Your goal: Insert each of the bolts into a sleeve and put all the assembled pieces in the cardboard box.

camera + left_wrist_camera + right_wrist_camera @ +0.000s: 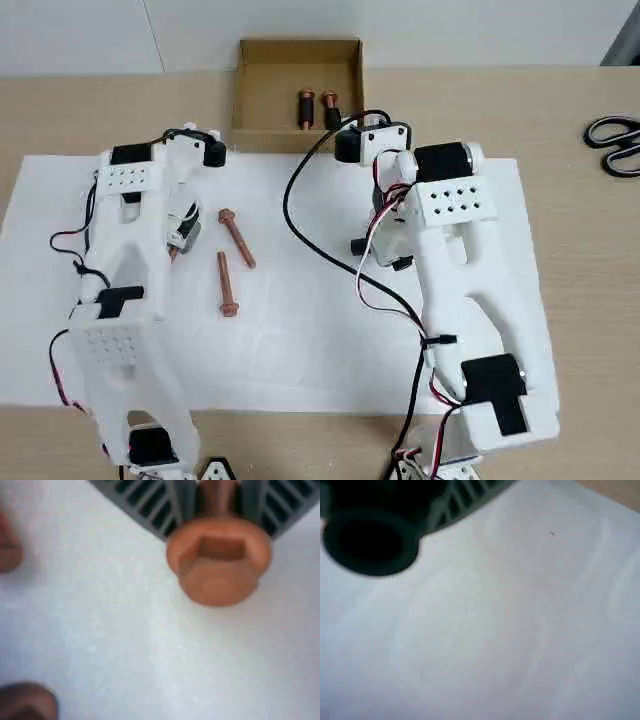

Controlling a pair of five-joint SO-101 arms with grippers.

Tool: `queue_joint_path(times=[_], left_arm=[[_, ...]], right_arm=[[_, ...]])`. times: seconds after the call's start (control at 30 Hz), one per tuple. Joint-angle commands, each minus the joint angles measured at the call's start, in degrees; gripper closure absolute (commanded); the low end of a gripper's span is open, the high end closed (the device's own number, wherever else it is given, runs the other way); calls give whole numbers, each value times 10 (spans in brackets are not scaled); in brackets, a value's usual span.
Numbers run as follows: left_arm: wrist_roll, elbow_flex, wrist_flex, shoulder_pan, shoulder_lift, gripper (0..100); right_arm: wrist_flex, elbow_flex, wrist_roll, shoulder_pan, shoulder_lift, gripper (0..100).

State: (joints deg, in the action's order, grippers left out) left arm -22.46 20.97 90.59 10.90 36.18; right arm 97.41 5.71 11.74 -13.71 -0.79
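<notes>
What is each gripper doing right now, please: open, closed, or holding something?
Left gripper: closed on a bolt.
Right gripper: closed on a black sleeve.

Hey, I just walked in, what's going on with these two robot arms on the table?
The arms are pairing bolts with sleeves. The left arm's fingers grip a copper-coloured bolt by its shaft, over the white sheet. The right arm's fingers hold a black cylindrical sleeve. Two assembled pieces already lie in the brown cardboard box, and two loose bolts wait on the sheet between the arms.
</notes>
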Motion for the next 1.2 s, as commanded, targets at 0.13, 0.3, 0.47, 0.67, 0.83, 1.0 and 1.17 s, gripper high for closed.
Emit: queue_joint_path(times=[0.13,0.3,0.47,0.67,0.83,1.0,1.17], left_arm=[[-5,188,98,-4,-84,994],[51,164,98,-22,-217,993],[98,116,98,-41,-354,994],[196,38,74,-115,-513,994],[313,-40,-37,-186,-598,994],[407,-135,-142,-253,-649,994],[475,-186,-215,-317,-691,994]], right_arm=[[-2,5,2,-5,190,995],[-4,3,2,-1,339,995],[11,-5,1,-1,487,995],[-37,-154,-78,-2,680,992],[-205,-405,-151,-2,861,994],[-376,-651,-148,-4,987,995],[-453,-769,-150,-7,1018,995]])
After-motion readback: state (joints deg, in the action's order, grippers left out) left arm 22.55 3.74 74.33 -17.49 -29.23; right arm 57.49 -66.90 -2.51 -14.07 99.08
